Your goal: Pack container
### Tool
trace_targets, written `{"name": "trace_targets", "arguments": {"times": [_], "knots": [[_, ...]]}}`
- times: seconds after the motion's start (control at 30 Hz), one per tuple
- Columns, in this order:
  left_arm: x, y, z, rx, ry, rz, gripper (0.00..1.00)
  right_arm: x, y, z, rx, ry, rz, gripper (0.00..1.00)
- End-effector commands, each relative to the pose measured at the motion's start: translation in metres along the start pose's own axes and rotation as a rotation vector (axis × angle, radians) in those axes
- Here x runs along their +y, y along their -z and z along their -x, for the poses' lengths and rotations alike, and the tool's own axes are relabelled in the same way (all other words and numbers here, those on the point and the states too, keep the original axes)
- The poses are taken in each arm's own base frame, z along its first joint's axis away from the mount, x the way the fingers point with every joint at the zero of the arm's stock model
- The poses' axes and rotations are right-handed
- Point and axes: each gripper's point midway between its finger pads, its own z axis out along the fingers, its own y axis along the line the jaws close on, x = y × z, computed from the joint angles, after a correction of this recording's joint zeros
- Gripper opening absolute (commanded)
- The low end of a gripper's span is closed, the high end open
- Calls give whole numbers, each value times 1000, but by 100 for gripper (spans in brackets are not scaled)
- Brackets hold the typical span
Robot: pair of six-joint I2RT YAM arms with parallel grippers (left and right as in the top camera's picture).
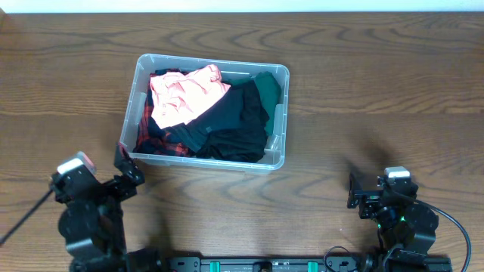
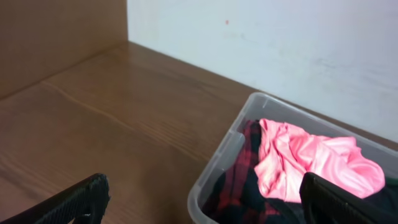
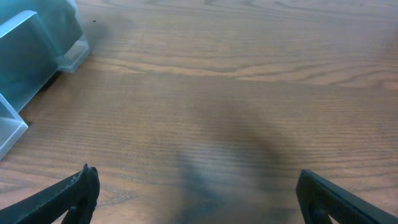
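The clear plastic container (image 1: 136, 83) stands on the wooden table, left of centre. It holds a pink garment (image 1: 185, 94), a black garment (image 1: 231, 125), a red and black plaid garment (image 1: 151, 140) and a green one (image 1: 268, 87). My left gripper (image 1: 127, 168) is open and empty, just in front of the container's near left corner. In the left wrist view the container's corner (image 2: 214, 171) sits between my open fingers (image 2: 202, 199), with the pink garment (image 2: 311, 158) inside. My right gripper (image 1: 361, 193) is open and empty over bare table, to the right of the container (image 3: 25, 56).
A white wall (image 2: 280, 37) runs behind the table's far edge. A black cable (image 1: 23, 219) lies at the front left. Bare wood (image 3: 211, 112) lies under the right gripper (image 3: 196, 199).
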Motion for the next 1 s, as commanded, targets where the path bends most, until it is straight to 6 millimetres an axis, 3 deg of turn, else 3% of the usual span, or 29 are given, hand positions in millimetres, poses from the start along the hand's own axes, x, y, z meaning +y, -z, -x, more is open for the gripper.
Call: {"name": "trace_targets", "arguments": {"times": [0.0, 0.27, 0.57, 0.97], "knots": [[-2, 5, -6, -43, 9, -29, 98, 0, 0, 0, -5, 1, 4, 99], [0, 18, -14, -132, 14, -57, 98, 0, 0, 0, -5, 1, 4, 99], [4, 9, -34, -92, 7, -47, 98, 0, 0, 0, -5, 1, 4, 99], [17, -21, -102, 67, -2, -9, 98, 0, 0, 0, -5, 1, 4, 99]]}}
